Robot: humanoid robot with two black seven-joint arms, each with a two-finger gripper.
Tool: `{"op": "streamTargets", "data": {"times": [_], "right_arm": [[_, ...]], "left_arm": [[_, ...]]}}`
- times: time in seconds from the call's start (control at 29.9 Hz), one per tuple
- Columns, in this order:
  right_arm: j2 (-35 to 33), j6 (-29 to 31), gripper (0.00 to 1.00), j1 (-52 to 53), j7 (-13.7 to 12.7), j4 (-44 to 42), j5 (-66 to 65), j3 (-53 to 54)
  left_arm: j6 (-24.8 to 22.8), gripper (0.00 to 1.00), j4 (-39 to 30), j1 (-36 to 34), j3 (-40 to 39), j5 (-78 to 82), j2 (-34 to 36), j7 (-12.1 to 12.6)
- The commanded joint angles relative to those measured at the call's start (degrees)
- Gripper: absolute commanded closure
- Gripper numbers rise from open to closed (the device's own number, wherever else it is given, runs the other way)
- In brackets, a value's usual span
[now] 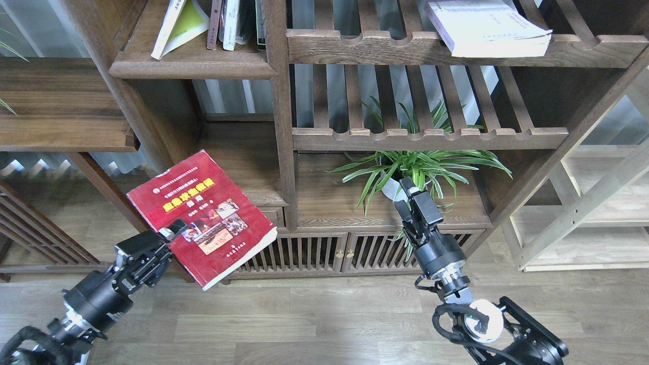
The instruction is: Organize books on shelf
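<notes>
A large paperback with a dark red cover, yellow title and photos (pixel 203 215) is held in the air by the left claw (pixel 172 230), which is pinched on the book's lower left edge. The book is tilted, cover up, and hangs in front of the lower left part of the large dark-brown wooden bookcase, above the grey-brown plank floor (pixel 314 324), touching no shelf.

The right claw (pixel 411 195) is seen raised in front of the low cabinet with slatted doors (pixel 324 251), just beside the white pot of a green spider plant (pixel 416 170). Nothing is gripped by it; whether its fingers are spread or pressed together cannot be told, since they are seen nearly end-on and dark.

On the solid dark-brown wood shelf with a rounded moulded front edge (pixel 192 68), at upper left, a paperback with a yellow-green cover (pixel 180 25) is leaned to the right, toward several thin upright books (pixel 230 23).

A thick pale lavender-white paperback (pixel 489 28) is laid flat on the upper slatted shelf with a notched rail (pixel 405 48) at upper right, its corner reaching over the front rail.

A pale light-wood rack (pixel 598 203) is seen at the far right.
</notes>
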Motion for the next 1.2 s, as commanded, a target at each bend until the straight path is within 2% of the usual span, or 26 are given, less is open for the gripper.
{"op": "streamTargets", "data": {"times": [0.0, 0.27, 0.57, 0.9, 1.17], "right_arm": [[-0.06, -0.01, 0.01, -0.61, 0.01, -0.01, -0.01, -0.55], [0.03, -0.01, 0.01, -1.14, -0.08, -0.01, -0.01, -2.13], [0.47, -0.01, 0.01, -1.23, 0.01, -0.10, -0.10, -4.76], [0.47, -0.01, 0.01, -1.23, -0.08, -0.28, -0.28, -5.29], [0.73, -0.01, 0.01, -1.14, -0.08, -0.36, -0.54, -5.47]], "left_arm": [[0.00, 0.98, -2.32, 2.07, -3.13, 4.02, -0.08, 0.00], [0.00, 0.98, -6.89, 7.34, -15.42, 19.56, -0.96, 0.00], [0.00, 0.98, -12.78, 7.70, -30.81, 32.84, -7.37, 0.00], [0.00, 0.98, -18.24, 7.96, -40.57, 46.38, -14.58, 0.00], [0.00, 0.98, -18.32, 6.56, -48.39, 51.14, -14.94, 0.00]]}}
